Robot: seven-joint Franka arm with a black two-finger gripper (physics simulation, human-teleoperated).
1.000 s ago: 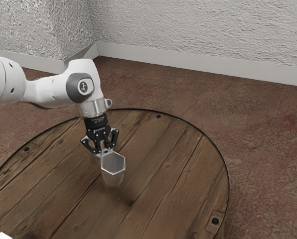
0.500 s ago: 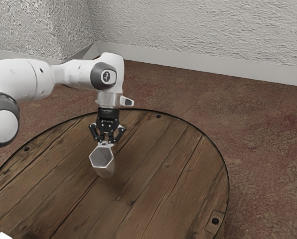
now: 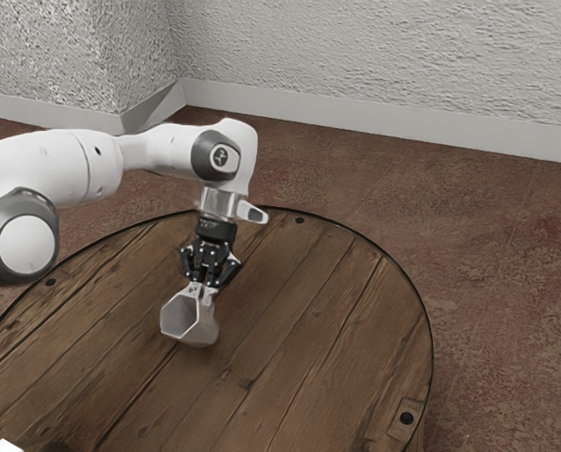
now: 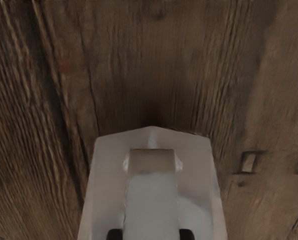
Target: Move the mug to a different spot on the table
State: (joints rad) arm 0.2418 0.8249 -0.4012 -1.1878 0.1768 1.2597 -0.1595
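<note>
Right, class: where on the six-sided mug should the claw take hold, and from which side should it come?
By the handle, from above. The mug has wide, flat walls, while the handle is a narrow bar that fits between the fingers of the claw. With the mug tilted over the table, the handle faces up.

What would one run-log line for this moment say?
gripper: shut on mug | mug: tilted, mouth toward the exterior view's left | table: round, wooden | mug-table contact: cannot tell
</note>
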